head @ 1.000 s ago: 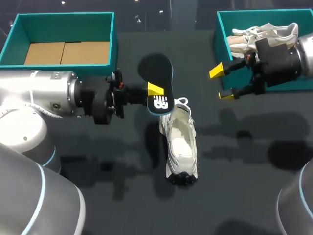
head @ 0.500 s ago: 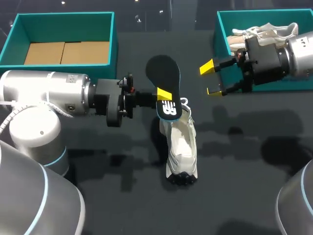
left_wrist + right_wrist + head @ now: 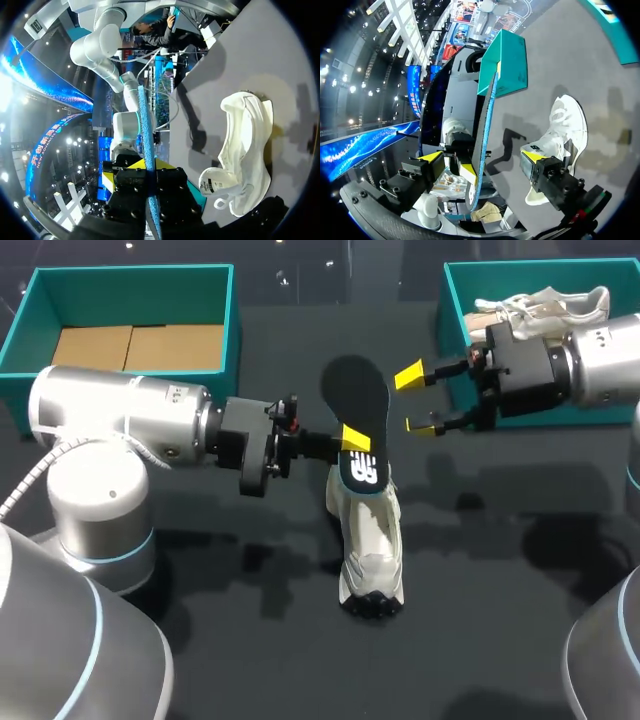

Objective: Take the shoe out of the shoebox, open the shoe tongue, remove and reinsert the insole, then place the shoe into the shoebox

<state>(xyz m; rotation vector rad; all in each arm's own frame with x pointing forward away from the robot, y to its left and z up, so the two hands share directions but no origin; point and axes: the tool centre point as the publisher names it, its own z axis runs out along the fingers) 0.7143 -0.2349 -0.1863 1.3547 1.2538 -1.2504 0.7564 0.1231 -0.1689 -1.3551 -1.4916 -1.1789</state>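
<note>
My left gripper (image 3: 354,438) is shut on a black insole (image 3: 357,400) and holds it roughly flat, its printed heel end just over the toe end of the white shoe (image 3: 370,535). The shoe lies on the dark table, heel toward the front edge. In the left wrist view the insole (image 3: 146,130) shows as a thin blue edge clamped in the gripper (image 3: 148,168), with the shoe (image 3: 245,150) beside it. My right gripper (image 3: 419,400) stands open a little to the right of the insole. From its wrist the insole (image 3: 484,125) shows ahead of the right gripper (image 3: 482,161).
A teal shoebox (image 3: 452,315) at the back right holds a second pale shoe (image 3: 545,308), partly behind my right arm. Another teal box (image 3: 232,320) with a cardboard floor stands at the back left. The left arm's thick body lies across the table's left half.
My left arm has carried the insole rightward until it hangs over the shoe's toe end. The right gripper, still open, has moved left and slightly back toward the insole.
</note>
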